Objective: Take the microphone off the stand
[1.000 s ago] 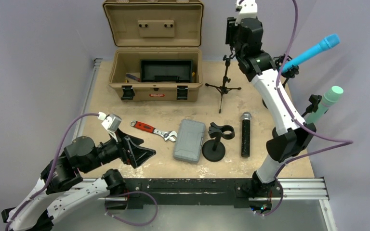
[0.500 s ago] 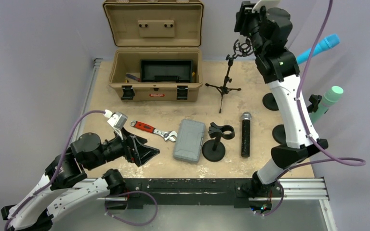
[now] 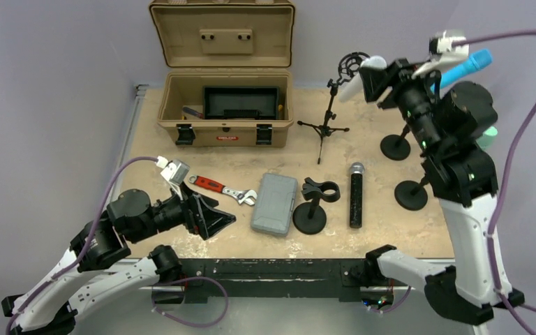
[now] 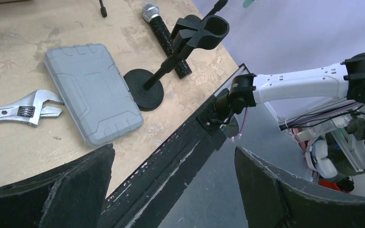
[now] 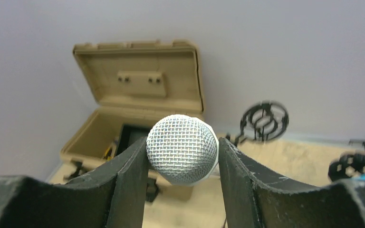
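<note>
My right gripper (image 3: 380, 78) is shut on a white microphone (image 3: 352, 80) and holds it in the air, just right of the empty ring mount (image 3: 351, 61) of the black tripod stand (image 3: 326, 118). In the right wrist view the silver mesh head (image 5: 182, 148) sits clamped in my right gripper (image 5: 182, 159), with the ring mount (image 5: 264, 121) behind it. My left gripper (image 3: 213, 220) is open and empty over the table's near edge; the left wrist view shows nothing within that gripper (image 4: 173, 190).
An open tan toolbox (image 3: 225, 105) stands at the back. A wrench (image 3: 222, 190), a grey case (image 3: 275, 204), an empty clip stand (image 3: 313, 206) and a black microphone (image 3: 356, 195) lie mid-table. A blue microphone (image 3: 464, 70) sits on a stand at right, with round bases (image 3: 412, 195) below.
My right arm has swung up and right from above the tripod stand, and the white microphone now shows in its jaws clear of the ring mount. My left gripper edged right.
</note>
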Robot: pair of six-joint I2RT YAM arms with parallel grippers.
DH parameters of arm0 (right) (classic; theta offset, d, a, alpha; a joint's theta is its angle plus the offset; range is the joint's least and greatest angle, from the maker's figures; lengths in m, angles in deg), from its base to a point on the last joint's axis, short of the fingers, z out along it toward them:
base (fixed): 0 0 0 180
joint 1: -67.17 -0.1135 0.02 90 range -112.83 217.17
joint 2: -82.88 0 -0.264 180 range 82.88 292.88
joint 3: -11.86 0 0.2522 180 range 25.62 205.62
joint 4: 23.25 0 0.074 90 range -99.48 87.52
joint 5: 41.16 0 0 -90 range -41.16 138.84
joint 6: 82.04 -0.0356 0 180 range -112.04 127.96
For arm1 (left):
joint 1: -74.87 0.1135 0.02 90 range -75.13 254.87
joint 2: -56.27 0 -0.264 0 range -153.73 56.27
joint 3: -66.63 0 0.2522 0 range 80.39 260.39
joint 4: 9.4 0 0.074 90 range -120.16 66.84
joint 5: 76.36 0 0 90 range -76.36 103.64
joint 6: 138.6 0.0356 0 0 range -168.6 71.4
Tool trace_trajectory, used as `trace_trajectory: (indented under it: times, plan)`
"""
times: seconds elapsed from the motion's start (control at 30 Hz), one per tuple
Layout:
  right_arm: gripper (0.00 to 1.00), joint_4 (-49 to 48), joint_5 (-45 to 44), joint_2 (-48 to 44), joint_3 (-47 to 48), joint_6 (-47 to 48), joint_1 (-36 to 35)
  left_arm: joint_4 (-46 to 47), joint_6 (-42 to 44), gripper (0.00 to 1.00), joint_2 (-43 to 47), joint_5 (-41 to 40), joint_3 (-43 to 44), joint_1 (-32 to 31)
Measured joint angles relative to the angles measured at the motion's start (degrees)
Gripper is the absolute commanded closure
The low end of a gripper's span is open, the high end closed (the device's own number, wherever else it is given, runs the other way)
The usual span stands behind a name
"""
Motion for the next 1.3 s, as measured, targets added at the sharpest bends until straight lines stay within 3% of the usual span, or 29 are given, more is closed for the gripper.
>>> trace_trajectory:
  times: [0.3, 0.7, 1.0, 1.3]
  plan:
    - [1.0, 14.0, -2.0, -14.0, -18.1, -5.5, 0.0, 1.9, 0.1, 0.07, -2.9, 1.6, -0.5, 0.0]
    - [1.0, 29.2, -2.0, -10.8, -31.3, -13.9, 0.0, 6.6, -0.3, 0.08, -5.5, 4.0, -2.5, 0.0]
    - [1.0, 26.1, 3.7, -6.8, -43.6, -16.6, 1.6, 6.9, -0.5, 0.09, -5.2, 4.4, -2.7, 0.0]
    - [1.0, 16.5, 1.4, 0.9, -46.1, -17.1, 2.2, 7.6, -1.7, 0.1, -5.0, 5.6, -3.0, 0.0]
